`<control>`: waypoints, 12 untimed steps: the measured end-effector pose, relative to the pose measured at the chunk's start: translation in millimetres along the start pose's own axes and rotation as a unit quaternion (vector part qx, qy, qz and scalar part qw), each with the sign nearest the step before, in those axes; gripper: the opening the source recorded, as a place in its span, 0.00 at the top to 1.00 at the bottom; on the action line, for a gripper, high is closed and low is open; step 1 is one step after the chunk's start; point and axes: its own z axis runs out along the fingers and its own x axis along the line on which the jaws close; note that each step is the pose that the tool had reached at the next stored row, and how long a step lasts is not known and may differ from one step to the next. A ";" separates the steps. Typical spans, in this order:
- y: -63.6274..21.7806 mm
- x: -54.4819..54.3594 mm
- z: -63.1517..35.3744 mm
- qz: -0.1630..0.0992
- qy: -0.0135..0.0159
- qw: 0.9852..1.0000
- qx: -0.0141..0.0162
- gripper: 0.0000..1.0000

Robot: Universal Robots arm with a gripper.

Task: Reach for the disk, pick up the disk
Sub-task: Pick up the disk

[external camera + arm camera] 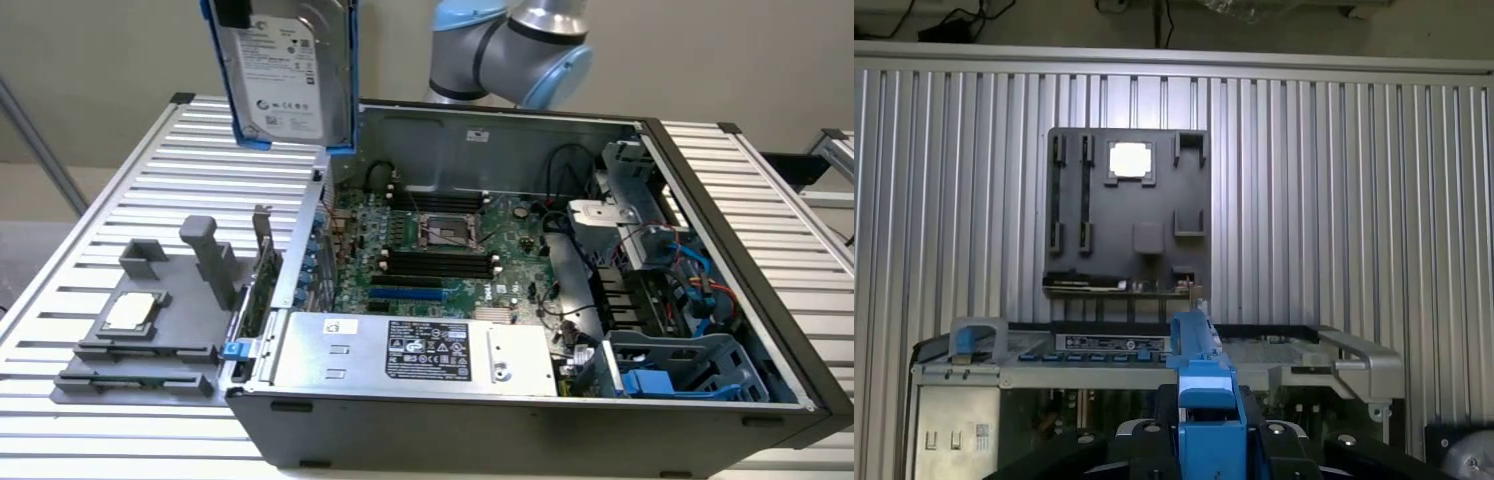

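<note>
The disk [284, 75], a silver-grey hard drive with a white label in a bright blue carrier frame, hangs upright in the air above the back left corner of the open computer case [534, 415]. Its upper end runs past the top edge of the exterior view. In the wrist view the blue edge of the disk [1204, 380] sits between the black fingers [1144, 440] of my gripper [1206, 435], which is shut on it. The disk touches neither the case nor the table.
Inside the case lie the motherboard [441, 240], a large silver box with a black label [414, 350] and a blue drive cage [681, 365]. On the exterior view's left, a grey tray [80, 385] carries a small square silver chip [130, 312]. The arm's elbow [514, 45] stands behind the case.
</note>
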 end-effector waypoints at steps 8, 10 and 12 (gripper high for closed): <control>-36.1 9.9 -2.5 0.000 0.000 1.000 0.000 0.67; -45.2 12.4 -3.1 0.000 0.000 1.000 0.000 0.67; -54.3 15.3 -3.8 0.000 0.000 1.000 0.000 0.67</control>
